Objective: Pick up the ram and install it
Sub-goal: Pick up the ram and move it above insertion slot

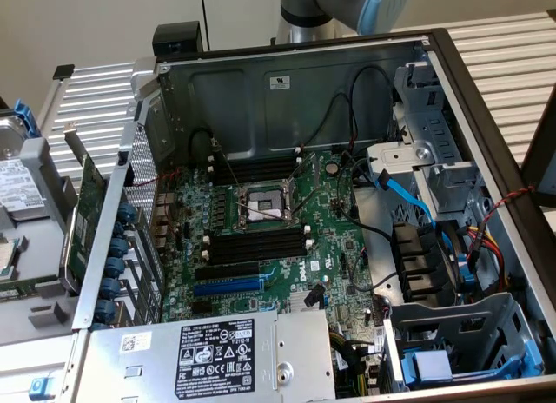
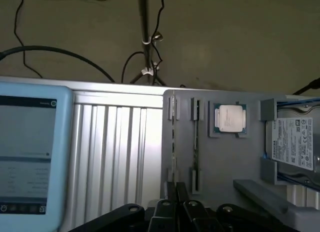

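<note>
In the exterior view, the open computer case (image 1: pixel 486 99) lay on the ribbed metal table (image 1: pixel 512 47). Only a grey-and-blue joint of my arm (image 1: pixel 334 8) showed, above the case's far wall; my gripper was out of sight there. Inside, the motherboard (image 1: pixel 287 273) carried the bare processor socket (image 1: pixel 261 205), with long black memory slots (image 1: pixel 256 244) on either side of it. A blue cable (image 1: pixel 408 194) ran along the board's edge on the exterior view's right. The green expansion card (image 1: pixel 87 214) stood outside the case on the exterior view's left.

In the wrist view, my gripper (image 2: pixel 176 191) hung over the near edge of a grey holder tray (image 2: pixel 220 162). It was clenched. The ram (image 2: pixel 173 137) was on edge, seen as a thin line, in line with the slot along the tray's edge next to the table's ribs. Whether we touched was not clear. A processor chip (image 2: pixel 230 117) sat mid-tray near its far edge, and a hard drive (image 2: pixel 295 144) lay at the opposite edge. A light-blue screen unit (image 2: pixel 30 152) rested well apart from the tray.
</note>
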Robot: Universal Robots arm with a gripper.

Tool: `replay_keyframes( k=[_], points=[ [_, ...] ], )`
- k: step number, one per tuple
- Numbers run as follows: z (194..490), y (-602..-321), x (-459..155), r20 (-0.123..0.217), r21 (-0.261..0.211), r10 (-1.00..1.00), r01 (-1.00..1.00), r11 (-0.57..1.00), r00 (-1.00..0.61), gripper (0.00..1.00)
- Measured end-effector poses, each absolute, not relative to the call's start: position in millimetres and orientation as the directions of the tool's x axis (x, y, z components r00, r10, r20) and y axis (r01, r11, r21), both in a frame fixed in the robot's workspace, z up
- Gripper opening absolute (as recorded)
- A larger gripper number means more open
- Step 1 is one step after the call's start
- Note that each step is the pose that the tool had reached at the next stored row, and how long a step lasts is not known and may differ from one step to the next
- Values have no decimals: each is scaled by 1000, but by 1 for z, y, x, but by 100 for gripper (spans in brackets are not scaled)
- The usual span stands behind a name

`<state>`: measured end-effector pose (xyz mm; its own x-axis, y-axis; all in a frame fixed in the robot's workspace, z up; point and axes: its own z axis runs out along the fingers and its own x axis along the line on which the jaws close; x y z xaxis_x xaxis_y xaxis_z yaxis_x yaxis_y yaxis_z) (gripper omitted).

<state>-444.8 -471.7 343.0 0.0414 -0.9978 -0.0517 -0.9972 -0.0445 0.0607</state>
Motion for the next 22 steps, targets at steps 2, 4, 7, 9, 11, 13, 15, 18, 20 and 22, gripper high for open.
replay_keyframes(
  k=[2, 4, 7, 9, 11, 13, 15, 18, 20, 22],
  points=[
    [352, -474, -438, -52, 61, -998, -997, -45, 41, 12],
    [361, -475, -431, -53, 61, -998, -997, -45, 42, 12],
    [375, -478, -421, -55, 61, -998, -997, -45, 41, 12],
    [384, -479, -414, -56, 61, -998, -997, -45, 41, 12],
    [393, -480, -407, -58, 62, -997, -997, -45, 42, 12],
    [402, -481, -400, -58, 62, -997, -997, -45, 42, 12],
    [411, -481, -392, -59, 63, -997, -997, -45, 42, 12],
    [423, -482, -381, -59, 66, -997, -997, -46, 42, 12],
    [429, -482, -373, -59, 69, -997, -997, -46, 42, 12],
    [435, -482, -366, -59, 71, -997, -996, -46, 42, 12]
  ],
)
